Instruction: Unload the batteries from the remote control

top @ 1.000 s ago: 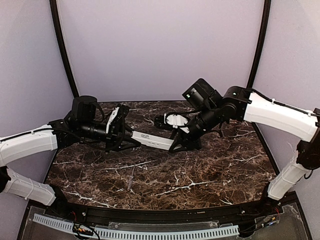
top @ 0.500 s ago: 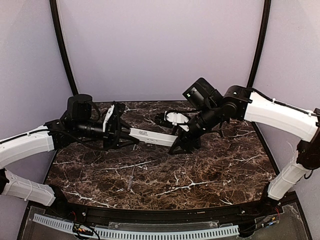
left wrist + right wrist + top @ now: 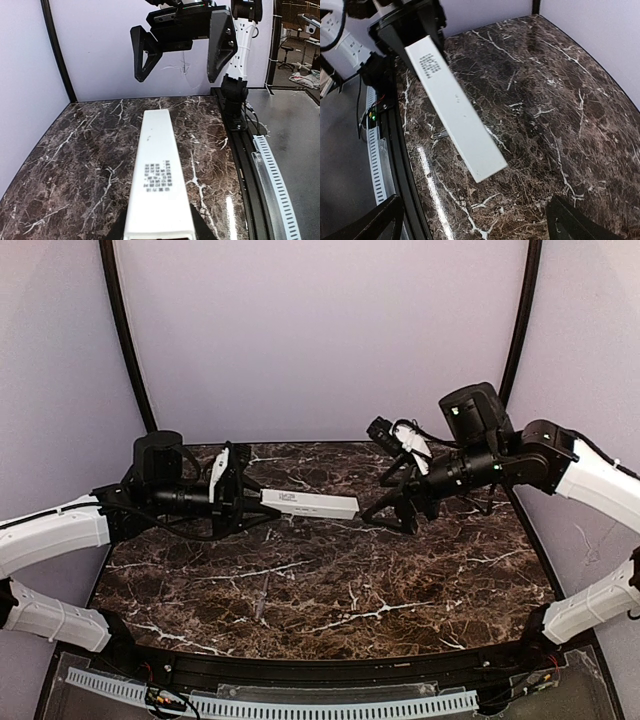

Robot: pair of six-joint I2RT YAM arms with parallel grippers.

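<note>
Along the near edge the marble table (image 3: 400,590) shows only veining that I can read with confidence; no battery can be picked out for sure. Farther in, left of the middle and toward the back edge, the left gripper (image 3: 240,505) pinches one end of the remote control (image 3: 310,504), holding it above the table, about level and roughly parallel to the back edge. Its free end points toward the right gripper (image 3: 176,75), which hangs nearer the back right corner with its fingers spread wide and a clear gap between them and the remote. The main risk, as I judge it, is that the bar is held by one end only. A push or off-centre squeeze at the far end could lever it in the pinch, twist it, or knock it down onto the marble. If the compartment opens while tilted, the batteries could drop and roll toward an edge. The remote itself is a long, slim white bar. The face turned to the cameras is plain, with a small block of dark print near the gripped end. No button, open compartment or dark cylinder shows, so the batteries are probably inside.
</note>
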